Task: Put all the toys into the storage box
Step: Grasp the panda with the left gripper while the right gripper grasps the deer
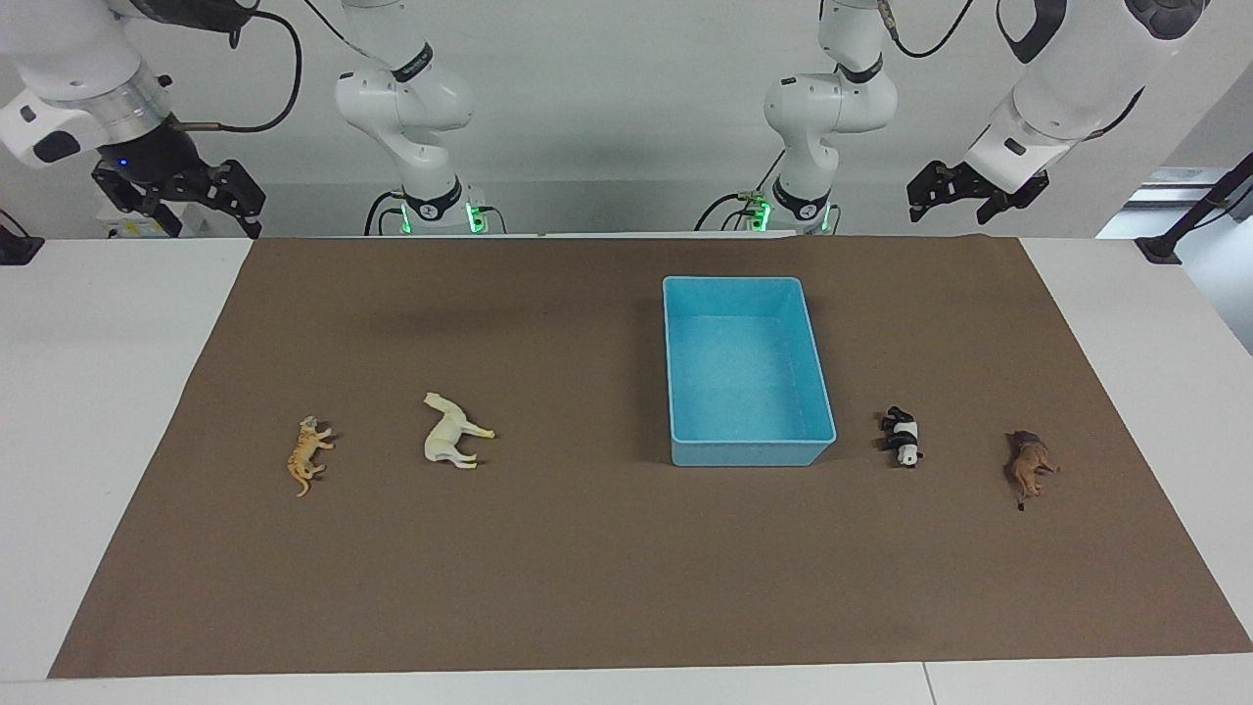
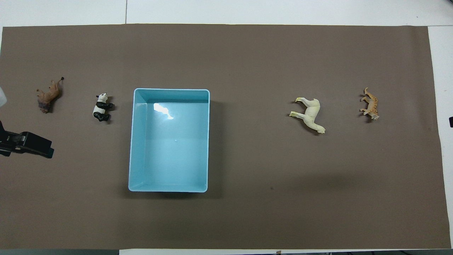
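Now | left gripper [image 1: 964,196] open, empty, raised | small brown plastic lion [image 1: 1030,467] lies nearest its end | light blue plastic storage box [image 1: 685,372] empty | right gripper [image 1: 186,196] open, waiting

No text, label, brand, number or sign can be read anywhere here. Dark bands ring the arms' joints in the facing view and may carry lettering, but it is too small to make out.

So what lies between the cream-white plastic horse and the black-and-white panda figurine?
The empty light blue rectangular plastic storage box lies between the horse and the panda, nearer the panda. Both views show it; otherwise only bare brown mat.
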`<action>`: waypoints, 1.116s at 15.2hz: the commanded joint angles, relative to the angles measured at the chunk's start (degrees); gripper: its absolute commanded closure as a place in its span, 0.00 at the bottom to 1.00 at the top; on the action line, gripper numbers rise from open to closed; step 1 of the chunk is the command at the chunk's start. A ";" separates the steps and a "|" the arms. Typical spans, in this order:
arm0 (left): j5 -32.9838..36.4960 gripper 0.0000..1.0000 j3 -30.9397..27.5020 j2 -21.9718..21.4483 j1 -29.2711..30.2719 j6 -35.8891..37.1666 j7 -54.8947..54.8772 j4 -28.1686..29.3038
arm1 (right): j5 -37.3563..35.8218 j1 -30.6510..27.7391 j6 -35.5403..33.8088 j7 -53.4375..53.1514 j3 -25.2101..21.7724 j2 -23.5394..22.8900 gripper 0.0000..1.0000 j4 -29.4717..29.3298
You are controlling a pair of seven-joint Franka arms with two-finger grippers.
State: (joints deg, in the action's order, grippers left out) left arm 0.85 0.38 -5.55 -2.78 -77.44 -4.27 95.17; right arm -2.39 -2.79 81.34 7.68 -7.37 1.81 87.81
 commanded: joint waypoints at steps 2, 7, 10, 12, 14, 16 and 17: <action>0.56 0.00 -0.29 -0.51 -0.56 -9.55 0.75 0.28 | -0.77 -0.90 -0.12 -0.47 0.61 0.39 0.00 0.17; 0.64 0.00 -0.29 -0.68 -0.39 -11.86 0.66 0.89 | -0.86 -0.11 1.28 -0.47 0.78 1.62 0.00 2.80; 3.63 0.00 -0.29 -0.51 -0.39 -14.82 0.31 3.96 | -0.77 -0.11 11.60 -0.47 0.87 5.47 0.00 12.86; 3.63 0.00 -0.29 0.80 -0.39 -21.39 0.05 7.81 | -0.77 -0.20 17.51 -1.08 0.87 5.76 0.00 18.78; 3.63 0.00 -0.20 4.22 -0.39 -26.86 -0.04 9.76 | -0.77 -0.37 22.70 -3.97 0.87 1.91 0.00 20.73; 3.63 0.00 -0.20 8.44 -0.48 -29.16 -0.13 10.47 | -0.77 -0.63 28.06 -8.62 0.87 -2.83 0.00 22.40; 3.63 0.00 -0.20 9.85 -0.48 -30.91 -0.13 11.52 | -0.68 -0.72 30.96 -10.04 0.87 -5.21 0.00 23.01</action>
State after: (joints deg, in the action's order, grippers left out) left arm 3.34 0.40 1.05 -2.77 -104.97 -4.30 105.39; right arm -2.40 -2.68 107.23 1.37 -7.07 1.11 109.35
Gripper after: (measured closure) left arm 0.000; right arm 0.000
